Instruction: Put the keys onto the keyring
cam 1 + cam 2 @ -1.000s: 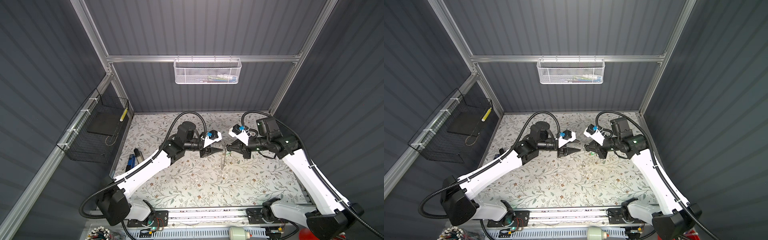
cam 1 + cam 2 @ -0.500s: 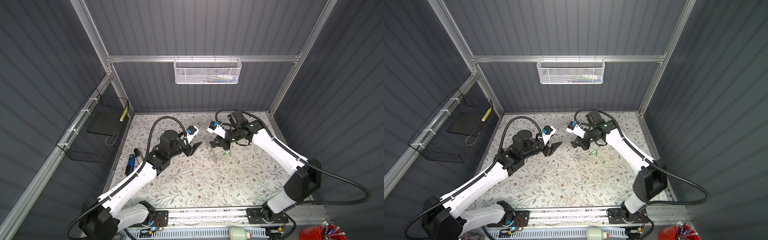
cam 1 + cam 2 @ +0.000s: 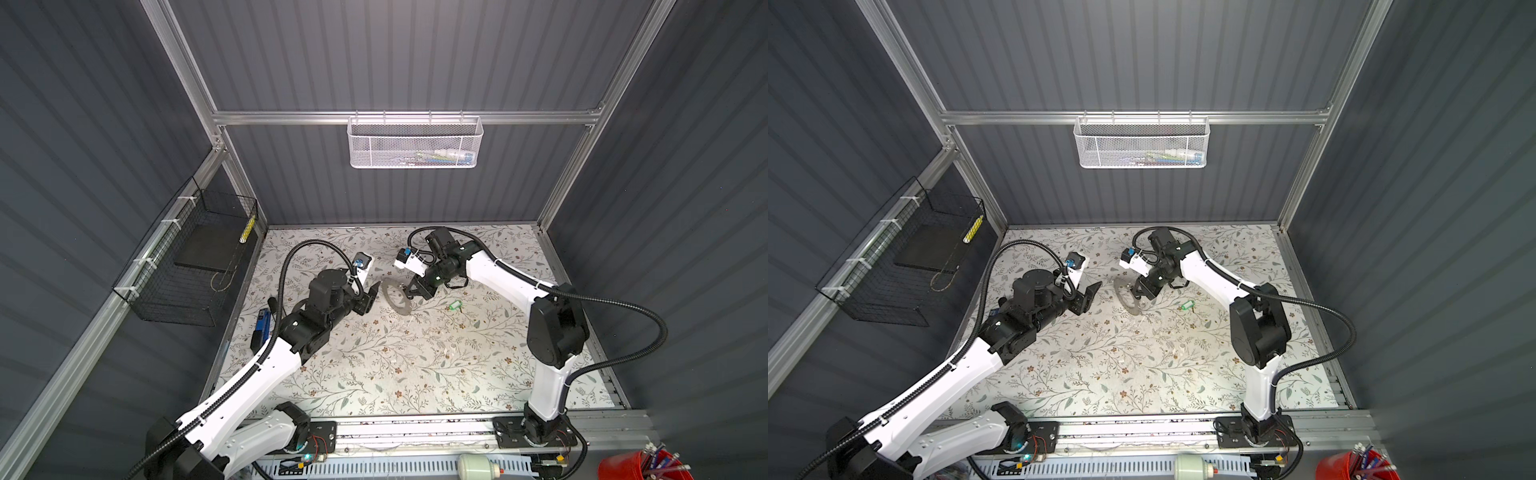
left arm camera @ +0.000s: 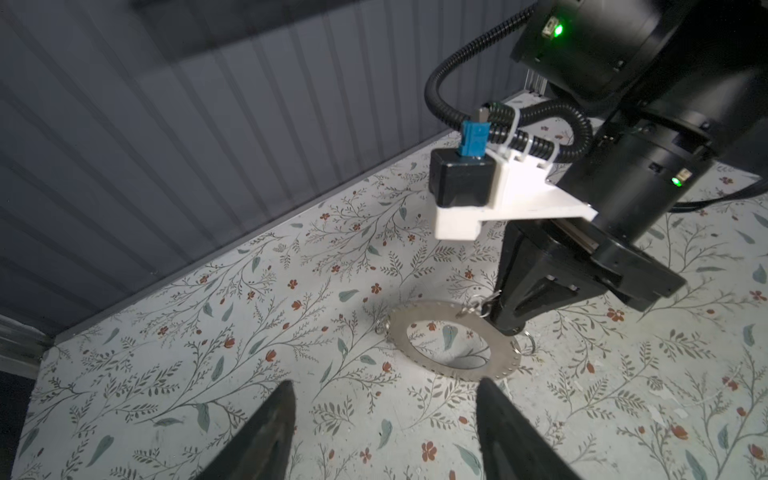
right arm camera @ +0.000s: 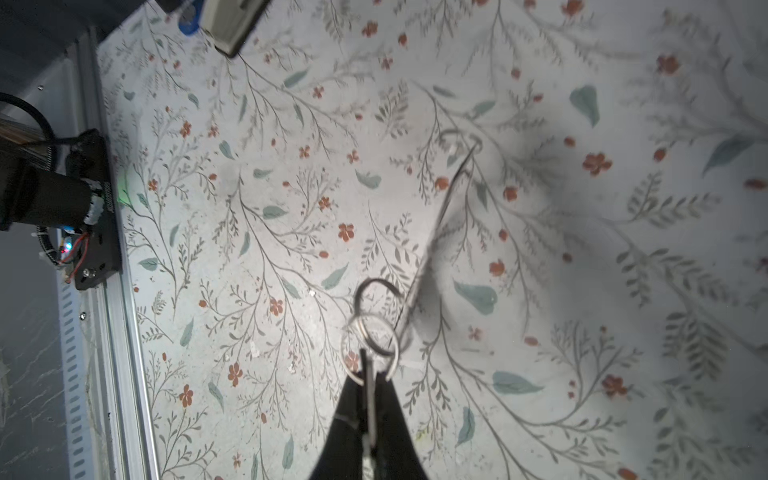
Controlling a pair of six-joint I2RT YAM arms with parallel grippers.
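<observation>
While the right tool (image 5: 368, 386) pinches a keyring (image 4: 398, 332) loop and the left tool (image 4: 384, 386) gapes, an upper-centre mesh basket (image 3: 374, 145) holds small items (image 3: 440, 156).

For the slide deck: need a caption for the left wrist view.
Right gripper shut on a wire loop at the keyring's rim; left gripper open in the foreground.

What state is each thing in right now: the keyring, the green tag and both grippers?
Keyring: looks tilted up on one side, held by a rim loop.
Green tag: lying loose on the table, apart from the keyring.
Left gripper: open, empty, beside the keyring.
Right gripper: shut on the loop.
</observation>
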